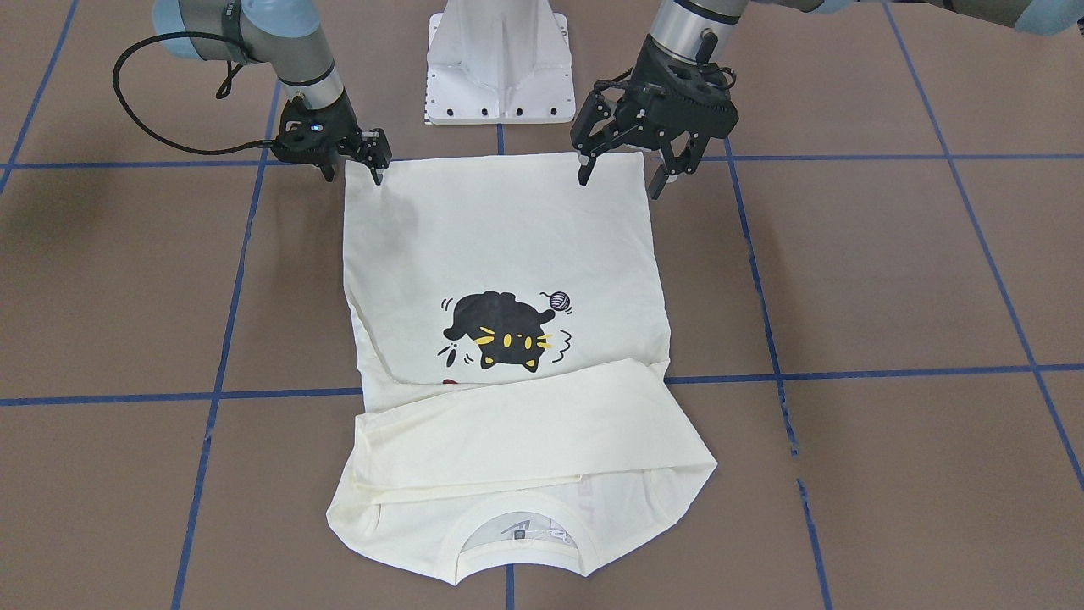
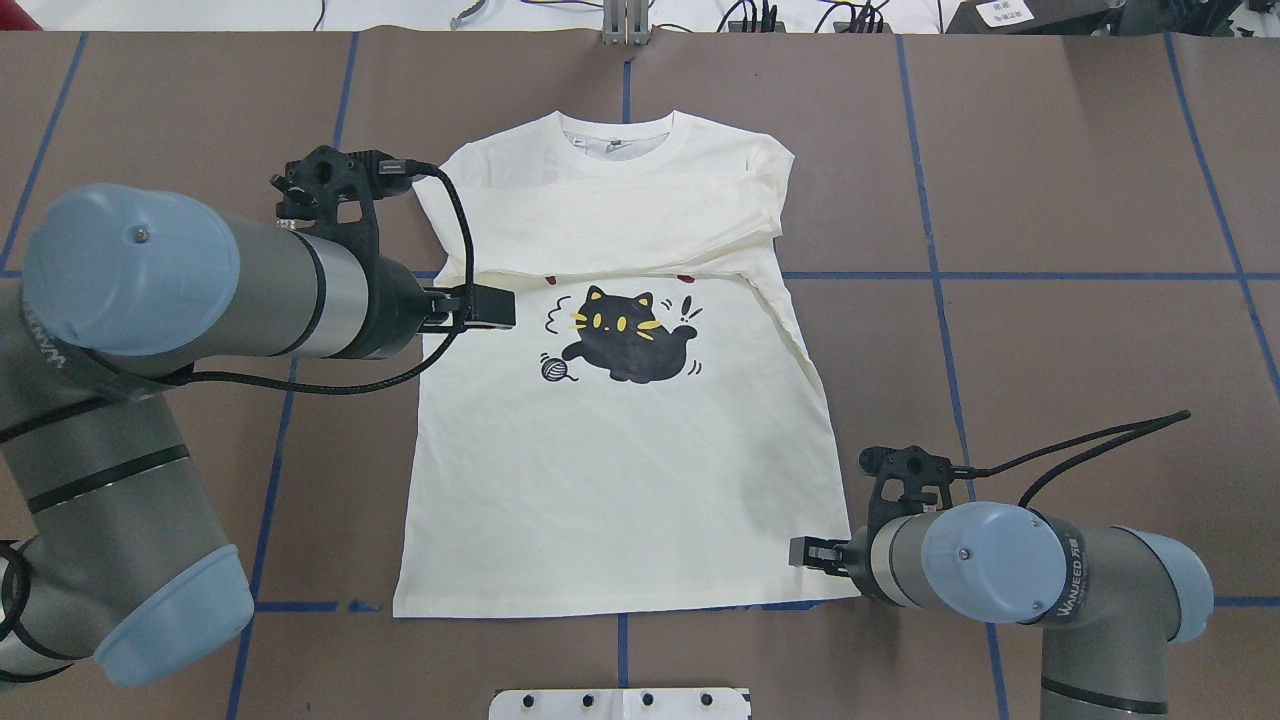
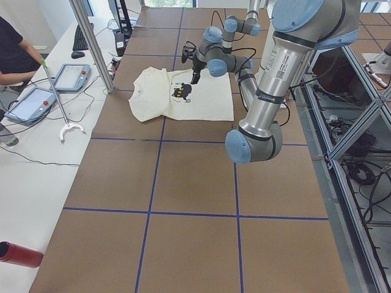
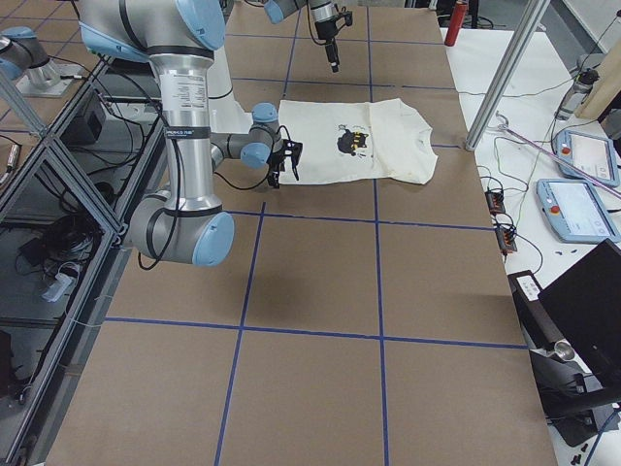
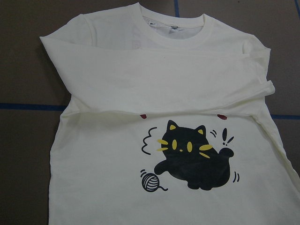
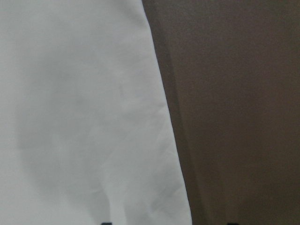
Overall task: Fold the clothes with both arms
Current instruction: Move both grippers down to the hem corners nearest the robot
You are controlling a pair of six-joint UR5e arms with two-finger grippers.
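Observation:
The cream-white shirt [image 1: 500, 246] lies flat on the brown table, cat print [image 2: 625, 335] facing up and collar [image 2: 615, 135] on the side away from the robot. Both sleeves [image 5: 154, 89] are folded across the chest and hide most of the red lettering. My right gripper [image 1: 351, 176] is low and open, its fingers straddling the shirt's side edge [image 6: 164, 117] by the hem corner. High above the shirt, my left gripper [image 1: 620, 182] is open and holds nothing. The left wrist view looks down on the collar and print.
The white pedestal base [image 1: 500, 63] stands just behind the hem. Blue tape lines [image 1: 847, 373] grid the tabletop. Beyond the table's far side a person's arm [image 3: 15, 55], tablets [image 3: 36, 101] and a metal post [image 3: 91, 43] are in view.

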